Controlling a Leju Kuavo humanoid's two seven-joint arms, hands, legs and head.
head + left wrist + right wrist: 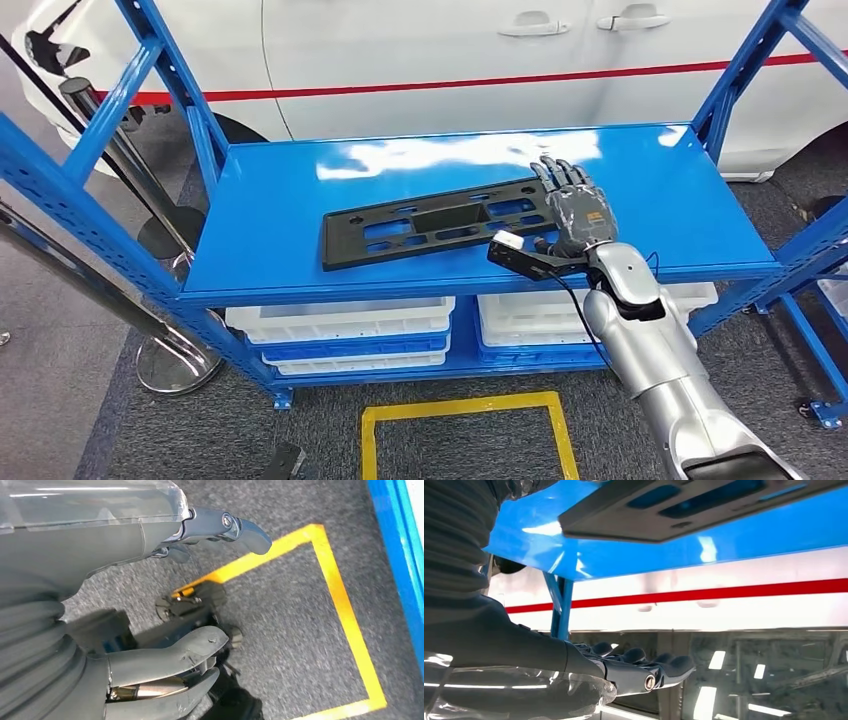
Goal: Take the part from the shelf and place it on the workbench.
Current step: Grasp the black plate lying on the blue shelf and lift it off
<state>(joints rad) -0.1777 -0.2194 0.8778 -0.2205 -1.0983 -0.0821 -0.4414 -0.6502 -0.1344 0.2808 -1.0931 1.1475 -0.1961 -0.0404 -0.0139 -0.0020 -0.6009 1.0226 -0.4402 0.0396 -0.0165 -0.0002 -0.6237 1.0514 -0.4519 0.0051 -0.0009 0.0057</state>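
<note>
- Part: flat black plate with cut-out slots, lying flat on the top deck of the blue shelf, nearer the front lip than the back, and a bit skewed to it.
- Right hand: over the shelf deck at the part's right end, fingers straight and spread, holding nothing. From the head view I can't say whether it touches the part's end or just sits beside it.
- Right wrist view: the hand's fingers are flat and extended, with the part across the frame from them. No wrap around the edge.
- Left hand: hanging off the shelf, over grey carpet and the yellow floor marking. Fingers apart, nothing held.
- Below the shelf deck: white bins stacked on the lower tier. Behind the shelf: white car with a red stripe.
- Step, as I read it: reach done or nearly done, grasp not made. Part not lifted.
- Next move needs the right hand onto the part's right end, thumb under and fingers over, then a firm close.
- Thin flat plate on slick painted steel: likely to slide rather than pick up; may need dragging to the front lip first.
- One-ended grip on a long plate means droop or twist; lift slowly.
- Workbench is out of frame; can't say which way the carry goes.
</note>
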